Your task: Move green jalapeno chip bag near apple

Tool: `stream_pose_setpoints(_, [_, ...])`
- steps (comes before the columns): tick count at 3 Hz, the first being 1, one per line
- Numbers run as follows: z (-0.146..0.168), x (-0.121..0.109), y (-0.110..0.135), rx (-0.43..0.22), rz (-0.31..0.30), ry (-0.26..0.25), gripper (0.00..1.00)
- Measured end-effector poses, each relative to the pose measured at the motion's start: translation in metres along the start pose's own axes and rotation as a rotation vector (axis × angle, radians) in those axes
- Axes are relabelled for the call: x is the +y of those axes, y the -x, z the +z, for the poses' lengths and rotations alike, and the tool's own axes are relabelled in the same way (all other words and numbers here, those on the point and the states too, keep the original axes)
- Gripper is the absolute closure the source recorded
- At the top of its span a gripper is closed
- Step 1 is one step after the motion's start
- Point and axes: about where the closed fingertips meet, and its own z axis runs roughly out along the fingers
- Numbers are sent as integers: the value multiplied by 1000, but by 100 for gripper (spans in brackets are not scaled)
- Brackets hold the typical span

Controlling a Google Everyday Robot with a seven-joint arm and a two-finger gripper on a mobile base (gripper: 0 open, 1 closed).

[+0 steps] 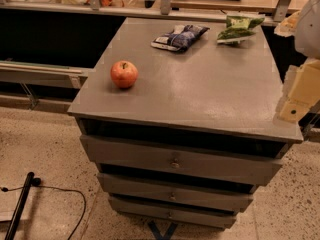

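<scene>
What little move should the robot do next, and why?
Probably swing the pincer, now at the table's right edge, back toward the green chip bag. The bag lies untouched at the far corner, far from the apple near the left edge.

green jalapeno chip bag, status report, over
Claw by right edge of cabinet top, clear of bag. Green jalapeno chip bag far right corner, apple front left, apart. Dark blue snack bag near the path.

Robot lab — grey drawer cabinet, speckled floor (gripper at right)
</scene>
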Motion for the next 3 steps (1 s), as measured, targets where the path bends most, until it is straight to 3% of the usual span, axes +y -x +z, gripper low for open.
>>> stream_pose_setpoints(1, [0,0,0,0,0,0,0])
stream_pose_setpoints(2, [4,-3,-3,-47,42,-21,0])
stream_pose_setpoints(3, [47,11,-51,-232,253,-38,0])
